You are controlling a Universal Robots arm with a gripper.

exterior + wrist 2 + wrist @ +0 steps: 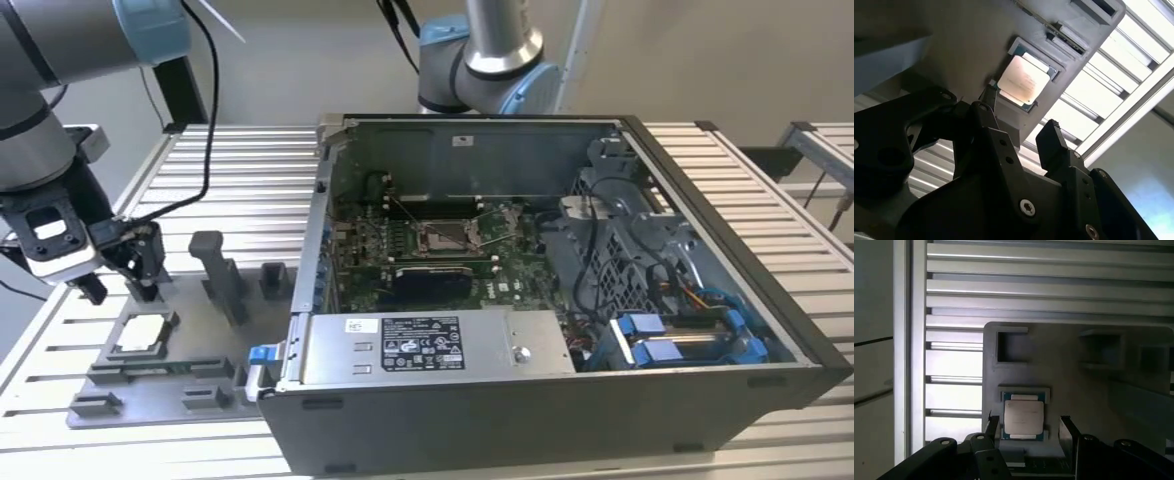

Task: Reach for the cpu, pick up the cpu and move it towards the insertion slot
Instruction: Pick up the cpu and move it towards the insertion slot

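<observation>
- Exterior view, nearest, at the exterior view's left: the cpu [143, 335] lies flat in a recess of the grey fixture plate [187, 355]. The plate rests on the slatted metal table [240, 170].
- Just above and slightly beyond the cpu, the gripper [120, 285] hangs clear of it, with no contact.
- In both wrist views, the black fingers [1066, 432] stand spread apart and hold nothing. The cpu sits pale face up, in line with the gap between them.
- On the exterior view's right of the fixture, just beside it, stands the open computer case [534, 410].
- Farther in, the insertion slot [447, 237] shows a shiny frame and dark centre on the green circuit board [360, 240], well apart from the cpu.
- Farthest, behind the case, stands a second arm [481, 60].
</observation>
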